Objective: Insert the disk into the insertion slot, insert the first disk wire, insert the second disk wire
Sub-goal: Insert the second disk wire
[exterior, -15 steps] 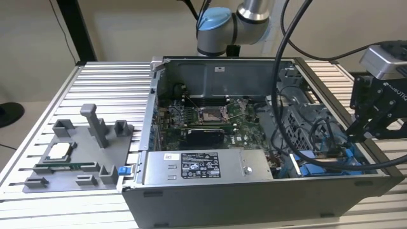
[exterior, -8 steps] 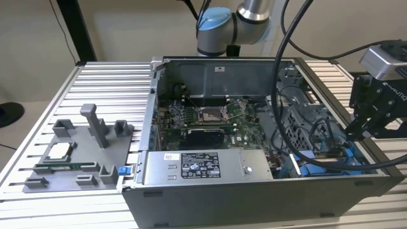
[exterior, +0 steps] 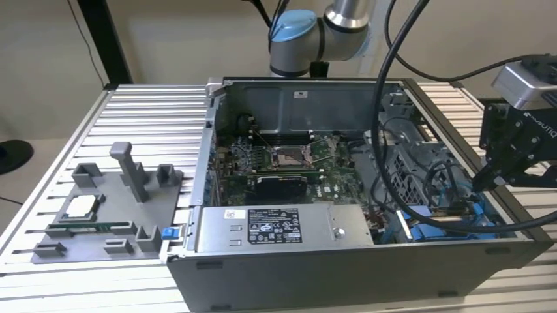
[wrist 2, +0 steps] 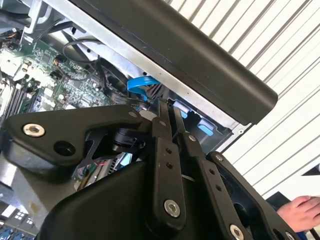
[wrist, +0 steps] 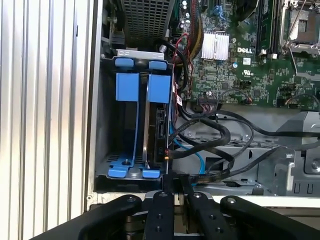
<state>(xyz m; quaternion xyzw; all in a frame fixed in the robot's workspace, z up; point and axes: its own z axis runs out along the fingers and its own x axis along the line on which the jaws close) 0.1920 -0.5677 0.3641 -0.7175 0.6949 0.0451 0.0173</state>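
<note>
The fingers (wrist: pixel 169 184) stand closed together, perhaps nipping something thin; I can't be sure. Just beyond them the disk (wrist: pixel 158 125) sits on edge in the drive cage (wrist: pixel 106 130). It's likely rigid, weighty and shock-shy, best held by its blue frame (wrist: pixel 159 89)

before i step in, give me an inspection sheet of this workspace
surface: slotted aluminium table with an open computer case on it
job's things: disk stands on edge in the drive cage, beside a second blue frame; whether its wires are plugged in cannot be told
clutter: grey fixture tray holding small parts
grippers: gripper at the cage's mouth
cables: black cables and a light blue cable loop beside the cage
surroundings: a person's hand close by, in the second wrist view
</note>
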